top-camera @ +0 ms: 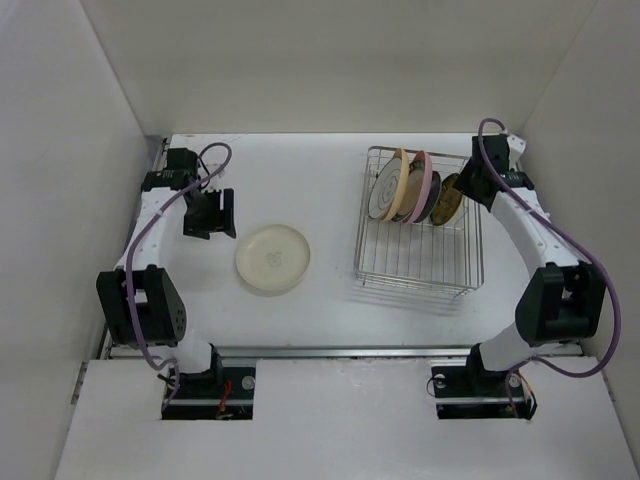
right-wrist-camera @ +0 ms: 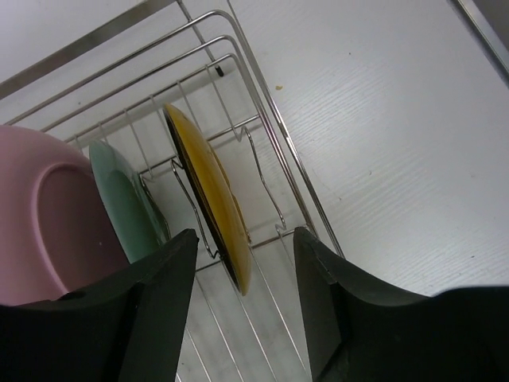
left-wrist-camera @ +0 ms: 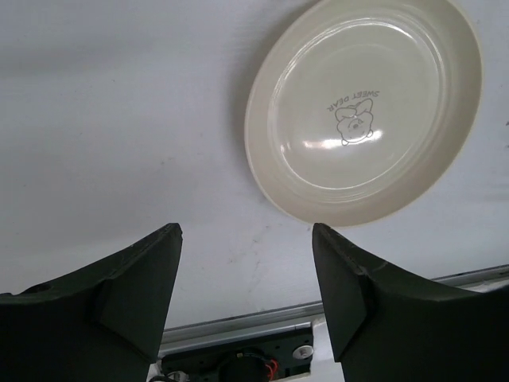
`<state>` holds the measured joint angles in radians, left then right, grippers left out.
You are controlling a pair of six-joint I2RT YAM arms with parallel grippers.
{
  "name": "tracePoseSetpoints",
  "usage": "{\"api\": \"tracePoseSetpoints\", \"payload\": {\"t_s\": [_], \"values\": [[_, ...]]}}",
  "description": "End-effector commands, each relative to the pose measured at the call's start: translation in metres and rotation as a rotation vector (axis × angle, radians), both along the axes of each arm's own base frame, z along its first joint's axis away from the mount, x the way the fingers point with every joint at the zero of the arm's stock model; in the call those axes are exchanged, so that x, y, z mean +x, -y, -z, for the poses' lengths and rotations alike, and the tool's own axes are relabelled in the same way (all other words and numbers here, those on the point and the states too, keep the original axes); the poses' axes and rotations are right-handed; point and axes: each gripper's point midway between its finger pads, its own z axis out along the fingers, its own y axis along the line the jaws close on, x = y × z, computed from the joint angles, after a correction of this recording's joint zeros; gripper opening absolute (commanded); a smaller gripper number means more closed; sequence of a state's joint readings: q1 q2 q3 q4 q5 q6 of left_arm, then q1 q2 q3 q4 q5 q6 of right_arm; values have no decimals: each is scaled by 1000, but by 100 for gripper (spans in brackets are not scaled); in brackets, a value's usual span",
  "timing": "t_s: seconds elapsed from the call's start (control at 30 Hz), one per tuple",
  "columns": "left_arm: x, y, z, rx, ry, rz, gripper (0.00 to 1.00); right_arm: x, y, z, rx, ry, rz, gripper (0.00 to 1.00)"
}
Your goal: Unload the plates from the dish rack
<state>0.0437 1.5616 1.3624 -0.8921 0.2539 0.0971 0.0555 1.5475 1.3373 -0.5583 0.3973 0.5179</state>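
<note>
Cream plate [left-wrist-camera: 302,159]: glossy glazed ceramic, glare spot. Dish rack [top-camera: 418,262]: shiny bare metal wire. Table [right-wrist-camera: 398,119]: matt wht, faint wood grain. Left gripper fingers [left-wrist-camera: 135,286]: matt blk plastic.

The left arm [top-camera: 140,290], well away from the dish rack [top-camera: 420,262], and the right arm [top-camera: 545,245], just beside the dish rack, share white link shells and chunky black joint housings. A lilac cable [top-camera: 487,124] loops along each arm. Each black base block [top-camera: 205,385], nearer the camera than the dish rack, shows red and yellow wiring. The left gripper [left-wrist-camera: 246,239] and right gripper [right-wrist-camera: 245,239] carry matte black, wedge-shaped fingers [left-wrist-camera: 135,294] with smooth inner faces
</note>
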Motion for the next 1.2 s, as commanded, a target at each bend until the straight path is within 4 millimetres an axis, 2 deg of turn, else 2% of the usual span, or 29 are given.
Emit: {"api": "tracePoseSetpoints", "payload": {"t_s": [0.0,0.03,0.1,0.13,0.17,0.2,0.3,0.4,0.43,0.5,0.57,0.63,0.73,0.77,0.83,0.9,0.93,0.97,1.0,1.03,1.07,1.1,1.13,1.17], "values": [[-17,-6,-11,37,1,11,64,8,-3,-12,1,79,-24,58],[-21,-6,-14,40,15,19,64,8,-6,-12,10,79,-34,60],[-22,-6,-14,41,22,19,64,11,-7,1,9,54,-47,65],[-22,-6,-17,42,36,19,64,12,-9,9,9,32,-63,65],[-22,-6,-17,42,36,19,64,19,-9,7,9,36,-63,65],[-23,-6,-20,42,45,19,64,21,-10,24,8,-17,-62,65],[-23,-6,-20,42,45,19,64,29,-8,35,7,-44,-42,59],[-26,-7,-24,47,56,29,64,34,-4,32,7,-35,-32,45],[-26,-7,-24,47,56,29,64,33,-4,37,6,-59,-32,29],[-28,-6,-25,47,60,28,64,33,-1,34,-5,-58,-20,10],[-27,-5,-28,38,79,32,64,28,3,16,-19,-23,-5,0],[-27,-1,-29,22,82,48,64,21,9,-1,-43,14,22,0],[-29,5,-27,-11,77,72,64,8,19,-51,-103,102,62,0],[-29,8,-27,-25,79,77,64,3,24,-82,-116,166,90,0],[-30,15,-32,-63,95,103,64,-13,28,-114,-183,206,141,0],[-32,18,-37,-76,122,120,64,-31,31,-161,-220,304,175,0],[-30,19,-38,-83,132,124,64,-37,31,-175,-233,334,185,0],[-31,19,-44,-76,160,135,65,-46,28,-187,-253,355,194,0],[-31,19,-41,-77,157,135,65,-56,27,-208,-245,409,203,0],[-33,21,-45,-86,172,140,68,-60,23,-213,-250,419,192,0],[-33,23,-46,-97,176,154,68,-61,6,-221,-221,448,135,0],[-36,25,-48,-106,183,159,70,-62,-6,-221,-205,451,72,0],[-35,27,-53,-109,213,175,71,-62,-22,-233,-164,513,-1,0],[-35,31,-54,-134,215,186,71,-59,-42,-233,-150,528,-112,0]]}}
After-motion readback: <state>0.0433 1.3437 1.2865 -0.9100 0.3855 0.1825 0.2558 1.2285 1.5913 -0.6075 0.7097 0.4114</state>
